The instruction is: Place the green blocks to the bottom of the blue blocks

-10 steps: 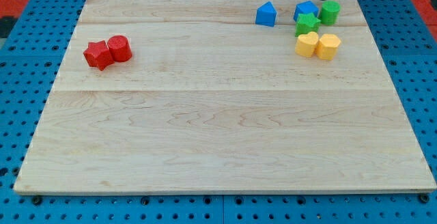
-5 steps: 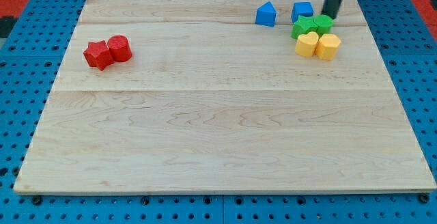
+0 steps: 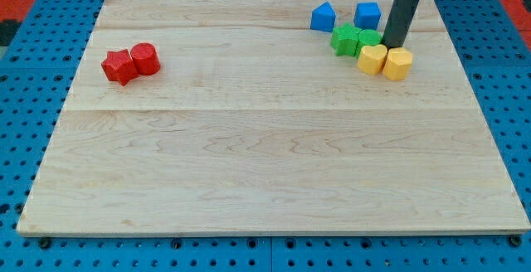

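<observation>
Two green blocks sit side by side near the view's top right: a green star-like block (image 3: 344,38) and a green cylinder (image 3: 368,39). Above them are a blue triangular block (image 3: 323,17) and a blue cube (image 3: 367,13). My tip (image 3: 391,44) is at the right side of the green cylinder, touching or nearly touching it, just above the yellow blocks. The green blocks lie just below the blue ones.
A yellow heart-shaped block (image 3: 371,59) and a yellow hexagonal block (image 3: 398,62) sit right below the green cylinder and my tip. A red star block (image 3: 119,66) and a red cylinder (image 3: 145,58) lie at the view's left on the wooden board (image 3: 265,156).
My tip moved down and to the left from the board's top edge. The green blocks slid left and a little down, away from the blue cube, which now stands apart.
</observation>
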`<state>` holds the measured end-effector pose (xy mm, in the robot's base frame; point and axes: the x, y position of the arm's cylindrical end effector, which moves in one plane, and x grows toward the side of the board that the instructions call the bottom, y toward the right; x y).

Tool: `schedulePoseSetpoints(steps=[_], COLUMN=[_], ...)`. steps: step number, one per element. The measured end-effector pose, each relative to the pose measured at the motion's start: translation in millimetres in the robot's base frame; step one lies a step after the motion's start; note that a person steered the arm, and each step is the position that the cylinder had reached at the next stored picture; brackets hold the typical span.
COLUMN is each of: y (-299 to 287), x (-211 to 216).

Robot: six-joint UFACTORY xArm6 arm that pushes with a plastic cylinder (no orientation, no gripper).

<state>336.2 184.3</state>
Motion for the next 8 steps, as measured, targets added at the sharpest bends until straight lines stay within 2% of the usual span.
schedulePoseSetpoints(steps=[1, 3, 4, 5, 6, 7, 8], y=[-49, -50, -72, -140, -133, -77, -62], x=[3, -9, 22, 25, -2, -24, -37])
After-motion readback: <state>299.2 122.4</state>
